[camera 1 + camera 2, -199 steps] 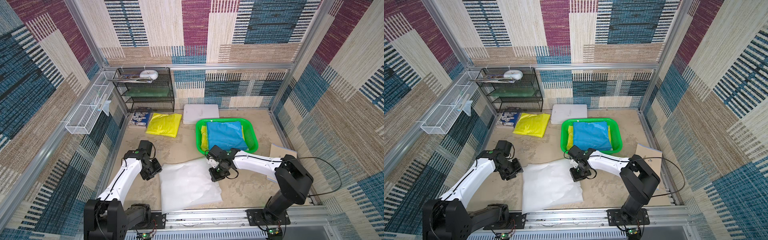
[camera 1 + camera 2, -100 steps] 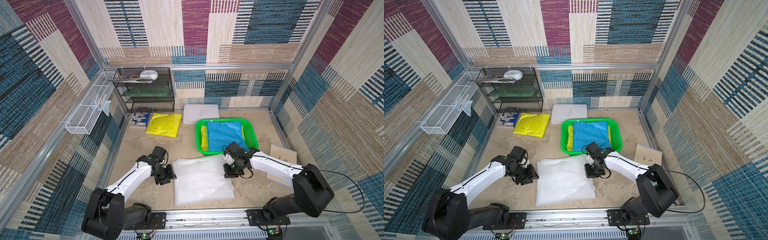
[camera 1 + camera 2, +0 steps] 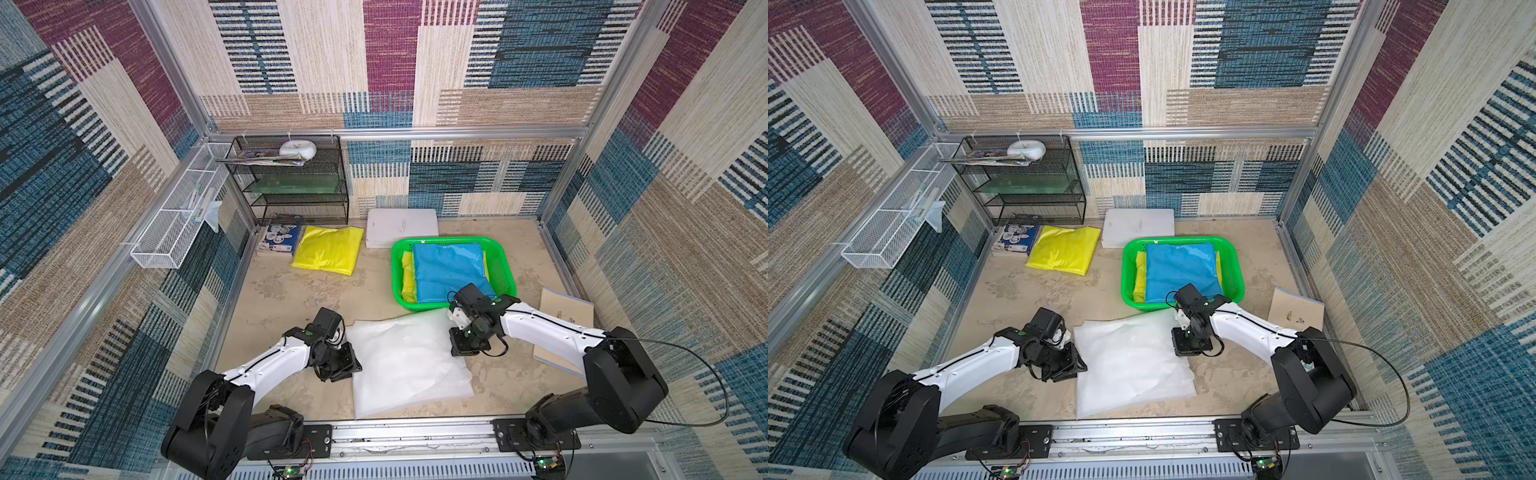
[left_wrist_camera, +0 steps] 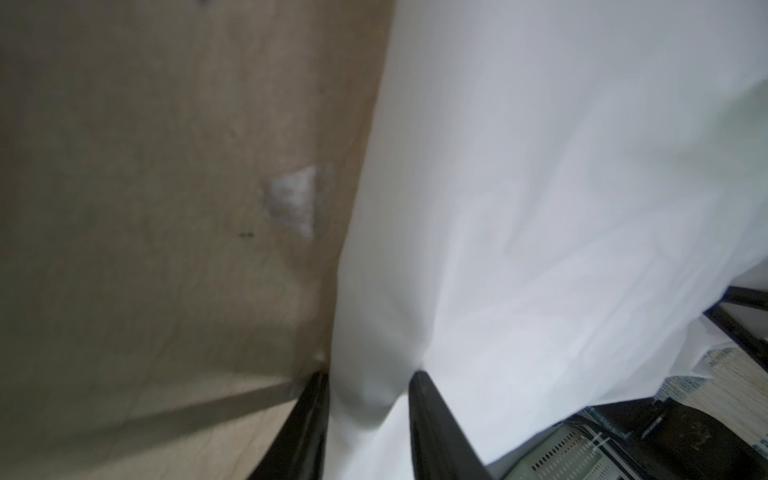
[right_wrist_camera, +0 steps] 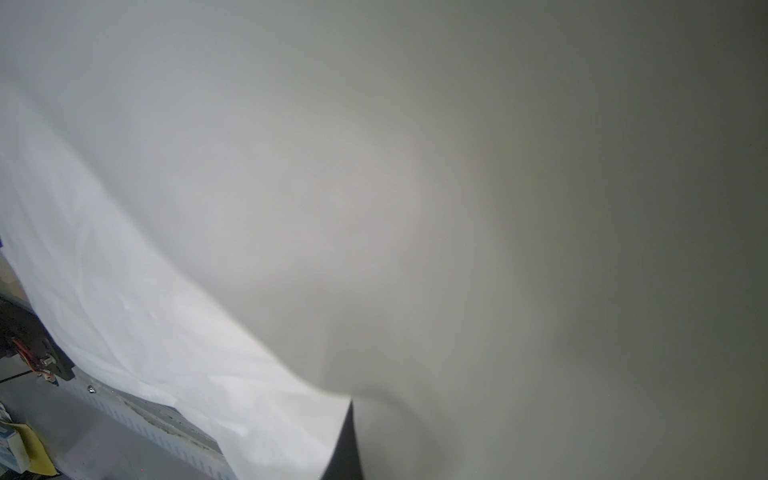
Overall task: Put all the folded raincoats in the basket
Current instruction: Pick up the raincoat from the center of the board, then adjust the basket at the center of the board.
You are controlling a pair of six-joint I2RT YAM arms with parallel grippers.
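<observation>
White raincoat (image 3: 409,365), folded flat, lies on the tan floor (image 3: 291,299) in the lower middle of both top views, just below the green basket (image 3: 446,240) and not yet in it. The left gripper (image 3: 345,370) has its fingers narrowed around the raincoat's left edge, cloth filling the gap. The right gripper (image 3: 463,347) is pinched tight on the right edge. Best to lift both edges together and level, clear the near rim, then lay it on the blue raincoat (image 3: 449,270). Compared with a second ago, the white raincoat sits further right, and the left fingers are closer together.
</observation>
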